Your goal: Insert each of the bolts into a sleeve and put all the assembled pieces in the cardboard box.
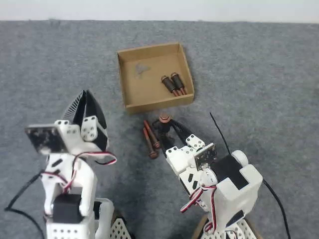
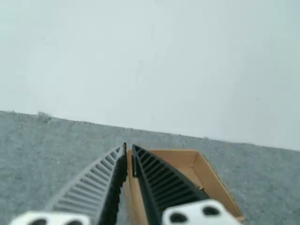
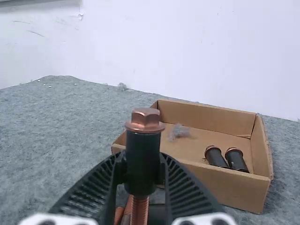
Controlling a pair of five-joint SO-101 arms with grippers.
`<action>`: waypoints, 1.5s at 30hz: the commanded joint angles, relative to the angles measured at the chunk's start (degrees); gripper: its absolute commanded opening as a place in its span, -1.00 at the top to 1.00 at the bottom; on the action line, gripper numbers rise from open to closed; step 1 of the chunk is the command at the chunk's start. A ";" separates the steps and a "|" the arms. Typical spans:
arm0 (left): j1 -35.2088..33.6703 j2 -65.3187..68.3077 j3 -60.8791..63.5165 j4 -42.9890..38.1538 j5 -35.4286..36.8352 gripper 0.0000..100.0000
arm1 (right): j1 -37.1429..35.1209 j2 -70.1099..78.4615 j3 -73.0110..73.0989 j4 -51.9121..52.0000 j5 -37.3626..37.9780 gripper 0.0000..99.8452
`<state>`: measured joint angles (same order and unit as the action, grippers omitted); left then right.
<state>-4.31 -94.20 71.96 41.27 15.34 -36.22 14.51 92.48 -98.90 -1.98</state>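
Bolts (image 1: pixel 150 139), two of them, are lying bare on the carpet (image 1: pixel 259 74) just beside the right gripper (image 1: pixel 164 127), so I judge they are not yet assembled. Two assembled pieces (image 1: pixel 173 83) are resting in the box (image 1: pixel 149 50). The right gripper is clamping a third piece (image 3: pixel 143 150) upright, near the box's front wall. The left gripper (image 2: pixel 129 147) is hanging raised, closed and empty, pointing toward the box.
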 commanded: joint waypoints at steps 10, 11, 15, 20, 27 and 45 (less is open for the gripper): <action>-8.62 -10.37 11.74 0.09 0.35 0.97 | 1.19 -0.31 0.18 -1.36 -0.09 0.99; -9.49 -10.29 12.88 0.09 0.35 0.97 | 1.19 -0.31 0.18 -1.36 -0.09 0.99; -11.16 -10.20 17.54 0.00 0.35 0.97 | 1.19 -0.31 -0.18 -1.36 -0.09 0.99; -11.16 -10.20 23.16 -0.09 0.26 0.97 | 1.19 -0.31 -0.18 -1.27 -0.09 0.99; -13.45 -10.11 24.66 3.08 0.26 0.97 | 1.80 -0.31 -1.85 1.89 -0.09 0.99; -13.45 -9.93 24.66 19.96 -21.10 0.96 | 8.84 -0.84 -18.02 4.09 0.09 0.99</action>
<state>-17.93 -103.25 97.27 60.97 -3.91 -28.31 14.59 79.82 -96.35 -1.98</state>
